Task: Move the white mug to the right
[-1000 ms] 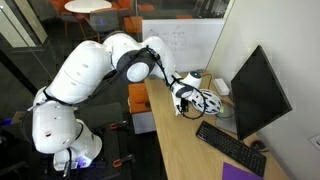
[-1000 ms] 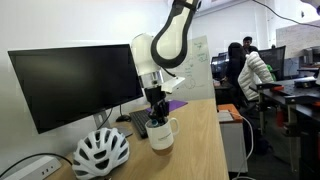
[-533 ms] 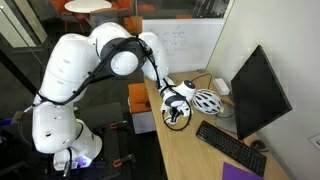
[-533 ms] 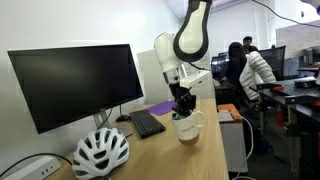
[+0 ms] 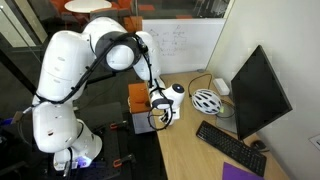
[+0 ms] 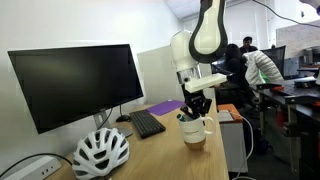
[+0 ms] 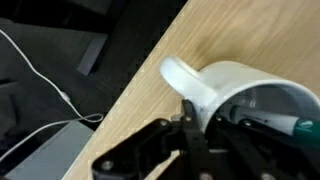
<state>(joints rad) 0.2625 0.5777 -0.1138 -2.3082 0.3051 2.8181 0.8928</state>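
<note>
Exterior view, from above the desk. The white mug [image 5: 167, 118] was noted on the wooden desk [image 5: 190, 155], well apart from the helmet [image 5: 205, 101], on the side of the helmet away from the monitor [image 5: 258, 95] and close to the desk's open edge. The gripper [image 5: 162, 108] was seen directly over the mug, reaching down into its mouth. How the jaws stood could not be made out here.

Exterior view, along the desk. The mug [image 6: 194, 132] was recorded upright on the desk [image 6: 150, 160], well apart from the helmet [image 6: 100, 152] and farther from the camera than it. The gripper [image 6: 195, 113] was seen on top of the mug, its dark fingers meeting the rim.

Wrist view. The mug [image 7: 250, 85] was seen from above, its handle [image 7: 183, 78] turned toward the desk edge [image 7: 150, 70]. The gripper [image 7: 205, 128] was found narrowed onto the mug's wall just beside the handle, one finger outside, the other apparently inside. The helmet was not caught in this view.
</note>
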